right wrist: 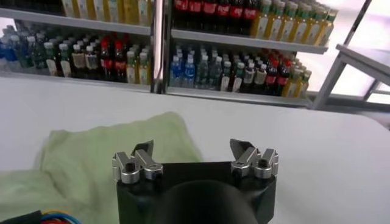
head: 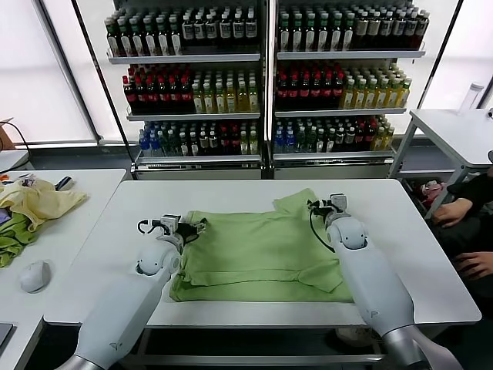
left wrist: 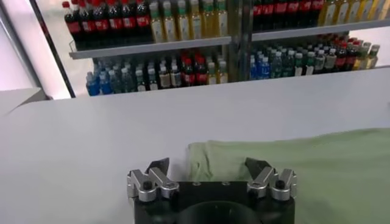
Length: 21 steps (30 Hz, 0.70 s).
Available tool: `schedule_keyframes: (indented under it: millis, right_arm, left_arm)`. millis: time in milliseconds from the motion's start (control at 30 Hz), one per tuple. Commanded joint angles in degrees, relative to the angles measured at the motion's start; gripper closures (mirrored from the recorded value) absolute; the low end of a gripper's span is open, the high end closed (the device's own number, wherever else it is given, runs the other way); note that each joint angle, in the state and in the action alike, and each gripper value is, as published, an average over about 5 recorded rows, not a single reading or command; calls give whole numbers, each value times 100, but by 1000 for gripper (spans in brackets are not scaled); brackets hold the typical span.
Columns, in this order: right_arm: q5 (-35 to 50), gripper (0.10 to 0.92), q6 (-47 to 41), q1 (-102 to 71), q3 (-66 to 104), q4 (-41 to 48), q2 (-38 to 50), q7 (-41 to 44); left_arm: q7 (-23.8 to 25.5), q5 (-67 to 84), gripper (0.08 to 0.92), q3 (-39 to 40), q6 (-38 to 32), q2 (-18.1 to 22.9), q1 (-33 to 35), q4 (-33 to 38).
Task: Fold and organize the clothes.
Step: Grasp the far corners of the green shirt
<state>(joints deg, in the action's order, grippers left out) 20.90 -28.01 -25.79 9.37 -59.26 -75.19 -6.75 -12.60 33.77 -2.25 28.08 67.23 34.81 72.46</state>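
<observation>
The light green polo shirt (head: 254, 247) lies spread flat on the white table (head: 408, 254). Its print and buttons are hidden. One sleeve (head: 296, 202) sticks out at the far right. My left gripper (head: 179, 227) is open and empty, low over the shirt's far left corner. In the left wrist view the gripper (left wrist: 207, 165) has the shirt's edge (left wrist: 304, 164) between and beyond its fingers. My right gripper (head: 329, 204) is open and empty at the shirt's far right edge. In the right wrist view the gripper (right wrist: 192, 149) is beside the sleeve (right wrist: 103, 158).
A side table at the left holds a pale yellow cloth (head: 42, 202), a darker green cloth (head: 11, 243) and a white rounded object (head: 35, 275). Bottle shelves (head: 266, 77) stand behind the table. A person's hands (head: 454, 212) and another table (head: 454, 131) are at the right.
</observation>
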Motion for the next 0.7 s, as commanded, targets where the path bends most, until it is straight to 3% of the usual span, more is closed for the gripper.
schedule_keyframes:
  millis: [33,533,700]
  right_arm:
    - [-61,254,35,175,-46,510,-165,75]
    - [120,681,-43,-91,-109,137,-32,306]
    - [316,828,13,-333,-44,-347,52,247]
  left_arm:
    - [70,152,230,39,44,72,-35,-242]
    - [350,518,646,-65,-122,-121,300,306]
    - [363,583,776,-140,-284,-222,505,602]
